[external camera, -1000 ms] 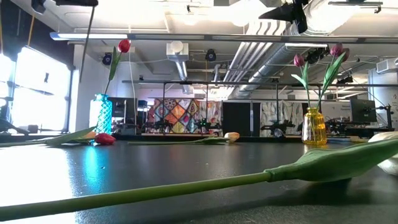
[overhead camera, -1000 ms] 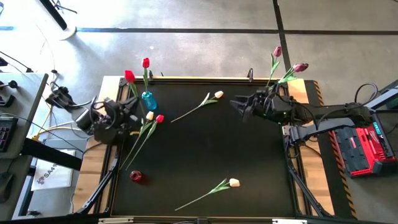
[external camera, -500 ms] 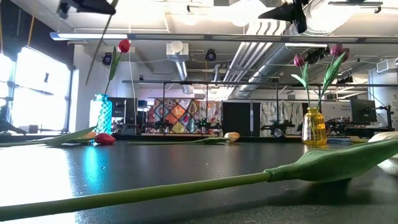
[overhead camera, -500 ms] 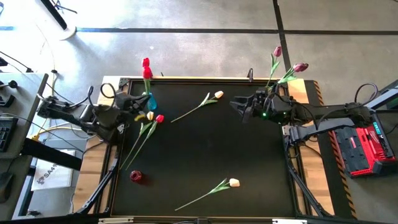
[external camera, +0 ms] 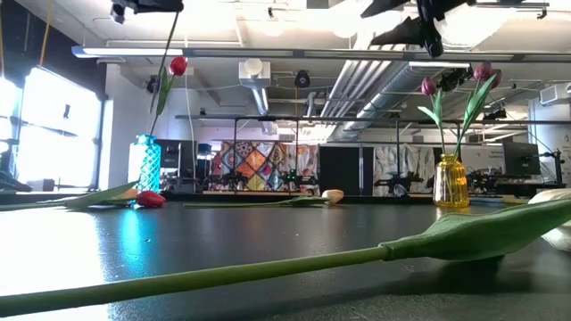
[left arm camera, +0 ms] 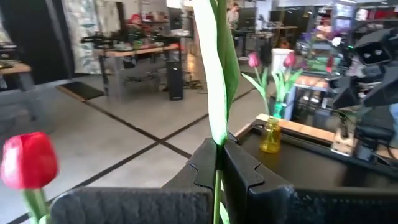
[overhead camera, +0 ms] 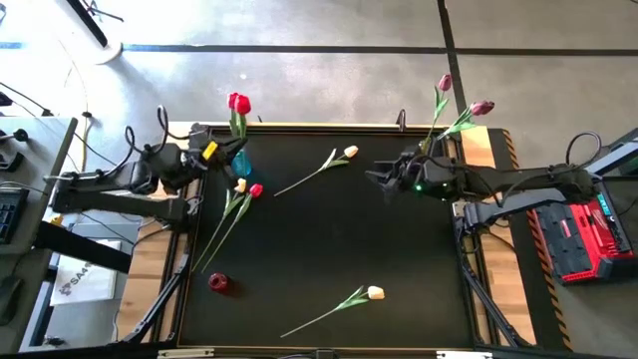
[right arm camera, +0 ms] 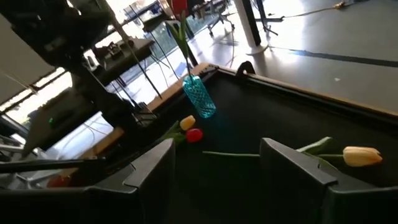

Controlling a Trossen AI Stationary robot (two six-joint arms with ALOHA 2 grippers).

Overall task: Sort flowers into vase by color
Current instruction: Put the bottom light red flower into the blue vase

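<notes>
The bench (overhead camera: 329, 249) is a wide slab with a matte black top that shows a dull sheen in the low view, framed by pale wood strips along its sides.

The left arm reaches in over the bench's left rear corner; its fingers (left arm camera: 249, 180) are dark, blocky plastic with stepped inner edges, and they are clenched on the thin green stem of a red tulip (overhead camera: 239, 104). The stem runs straight up between the two fingers, with a long smooth leaf rising just above them. That tulip's head stands just beside a second red tulip (left arm camera: 28, 160) already in the blue vase (external camera: 148, 162), a narrow glass cylinder with a diamond-cut texture at the left rear corner.

The right arm hangs above the bench's right rear part, its fingers (right arm camera: 283, 163) spread apart and bare.

The yellow vase (external camera: 451, 182), a small round-bellied glass bottle, sits at the right rear corner with two pink-magenta tulips (overhead camera: 480, 108).

Lying flat on the bench: a red tulip and a cream one (overhead camera: 240, 186) crossed near the blue vase, a cream tulip (overhead camera: 350, 153) at rear centre, another cream tulip (overhead camera: 375, 292) near the front, and a small red object (overhead camera: 218, 283) front left.
</notes>
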